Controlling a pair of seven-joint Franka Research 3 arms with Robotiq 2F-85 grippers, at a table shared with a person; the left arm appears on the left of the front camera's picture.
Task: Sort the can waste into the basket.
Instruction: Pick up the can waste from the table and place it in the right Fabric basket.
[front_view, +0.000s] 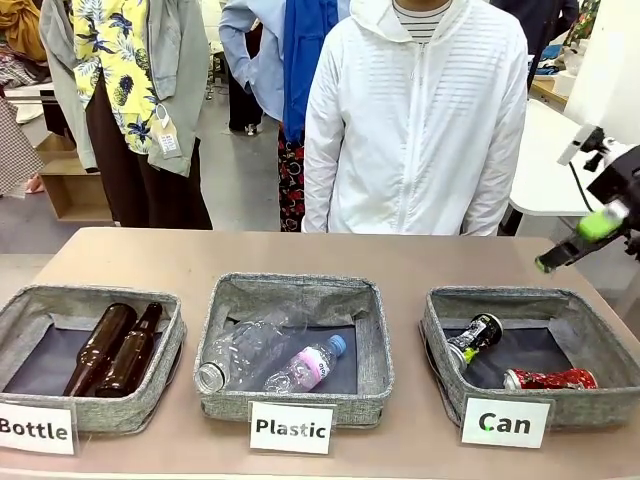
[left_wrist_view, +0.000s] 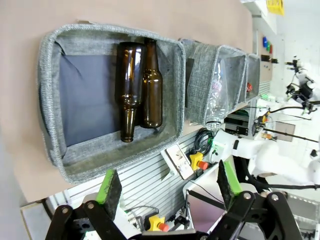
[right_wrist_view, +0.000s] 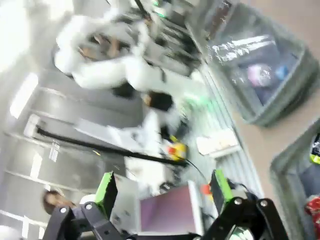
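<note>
The grey basket (front_view: 592, 405) labelled "Can" stands at the table's right front. Inside it lie a black can (front_view: 474, 338) with yellow-green print at the left and a crushed red can (front_view: 550, 379) along the front wall. My right gripper (front_view: 580, 241) hangs open and empty above the table's right edge, higher than the basket and behind it. The blurred right wrist view shows its green pads (right_wrist_view: 106, 192) wide apart, with the basket's corner (right_wrist_view: 286, 170) and the red can (right_wrist_view: 314, 206) at the right edge. My left gripper (left_wrist_view: 170, 186) is open with nothing between its fingers.
A "Plastic" basket (front_view: 370, 345) with clear bottles sits in the middle and a "Bottle" basket (front_view: 170, 345) with two brown glass bottles (left_wrist_view: 140, 90) at the left. A person in a white jacket (front_view: 415, 120) stands at the far side. Bare table lies behind the baskets.
</note>
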